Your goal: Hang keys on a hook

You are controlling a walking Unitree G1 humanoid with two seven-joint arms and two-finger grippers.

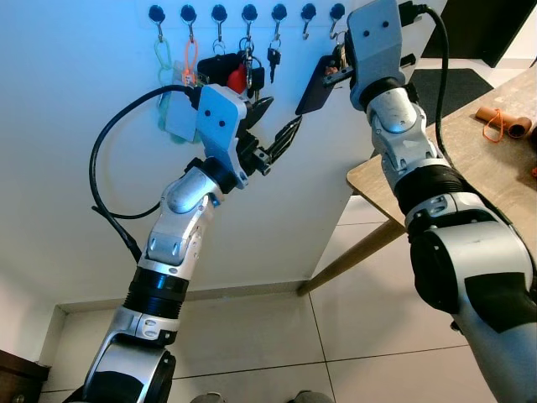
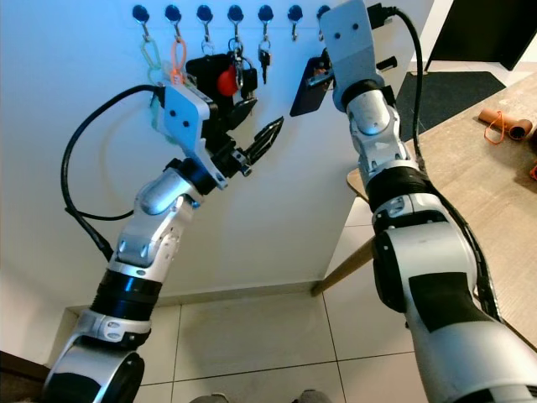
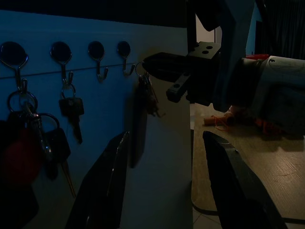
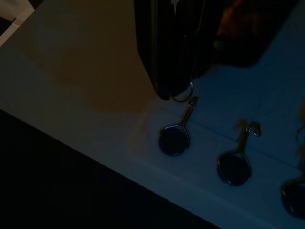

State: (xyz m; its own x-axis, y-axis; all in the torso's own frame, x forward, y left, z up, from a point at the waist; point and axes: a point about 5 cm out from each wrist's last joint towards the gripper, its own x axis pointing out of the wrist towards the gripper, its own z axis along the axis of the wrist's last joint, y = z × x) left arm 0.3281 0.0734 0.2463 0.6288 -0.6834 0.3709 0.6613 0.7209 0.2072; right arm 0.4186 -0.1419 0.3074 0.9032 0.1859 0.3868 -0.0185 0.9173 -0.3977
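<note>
Both arms are raised toward a white wall (image 1: pixel 75 126) carrying a row of round black hooks (image 1: pixel 219 13). The right hand (image 1: pixel 323 84) is lifted highest, its fingers pressed together around a key ring (image 4: pixel 182 93) that sits at the tip of the end hook (image 4: pixel 175 136); the ring touches the hook, but whether it is fully seated cannot be told. Keys and a flat black tag (image 3: pixel 145 95) dangle from that ring. The left hand (image 1: pixel 277 126) is held lower, just beside the hooks, its two black fingers spread apart with nothing between them. Other key bunches, one with a red fob (image 1: pixel 237 77), hang on nearby hooks. A wooden counter (image 1: pixel 470 143) stands to the robot's right.
</note>
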